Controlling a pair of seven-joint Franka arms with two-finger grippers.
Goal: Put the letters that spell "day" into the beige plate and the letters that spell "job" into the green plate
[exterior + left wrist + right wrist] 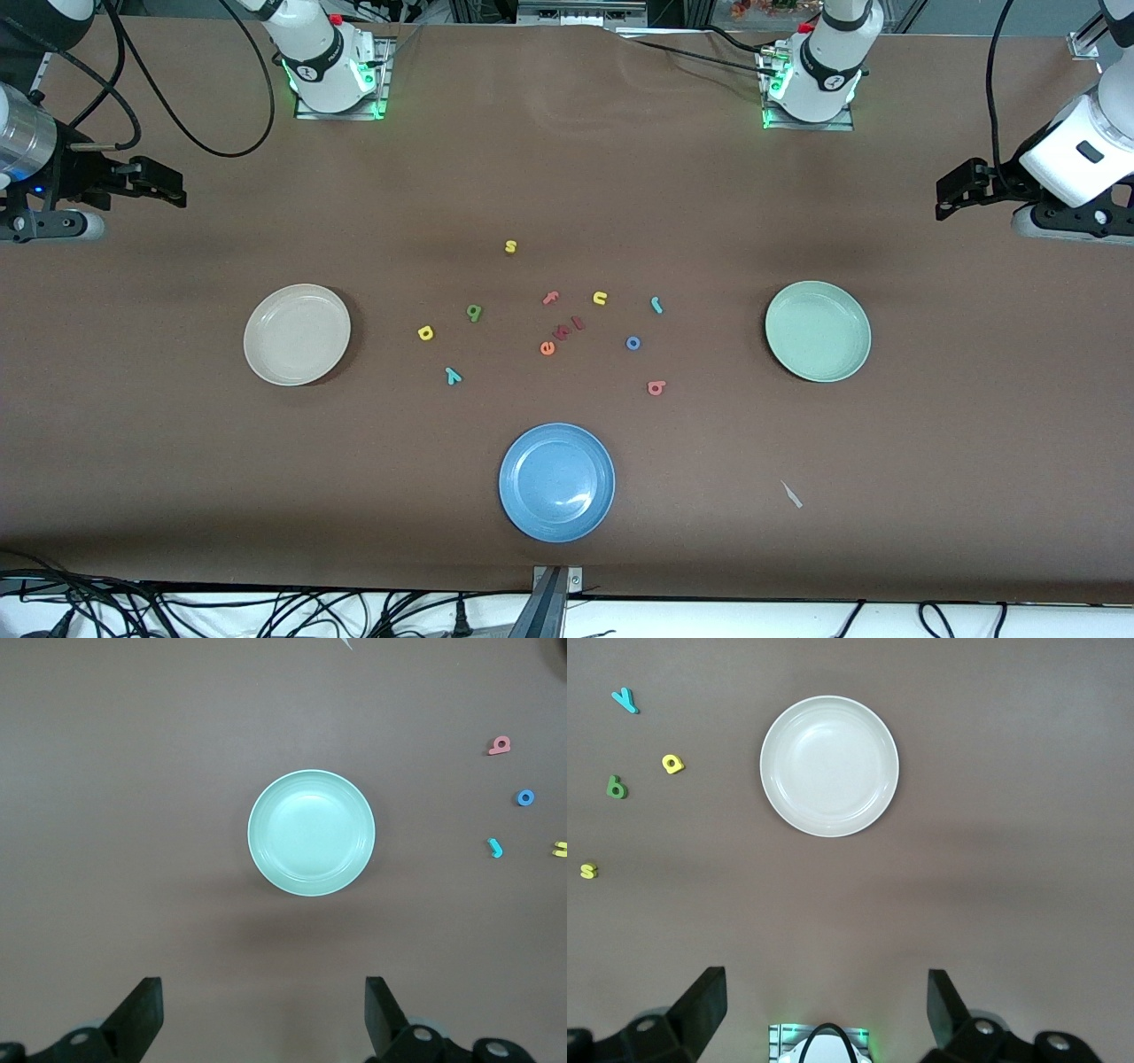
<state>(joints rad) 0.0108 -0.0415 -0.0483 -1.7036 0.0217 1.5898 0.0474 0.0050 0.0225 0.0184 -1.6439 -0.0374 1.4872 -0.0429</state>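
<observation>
You have not started: the beige plate (297, 334) and green plate (818, 330) lie empty at opposite table ends. Both arms wait, left gripper (263, 1014) and right gripper (826, 1005) spread wide, empty. The d (425, 333), a (474, 312), y (453, 376), j (656, 305), o (633, 343), b (656, 387) lie scattered between. Next, you need a precise pinch on one tiny letter.

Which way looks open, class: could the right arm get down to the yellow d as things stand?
Probably yes. The right gripper is open and empty above the table, and the yellow d lies alone, apart from the beige plate and the other letters.
</observation>
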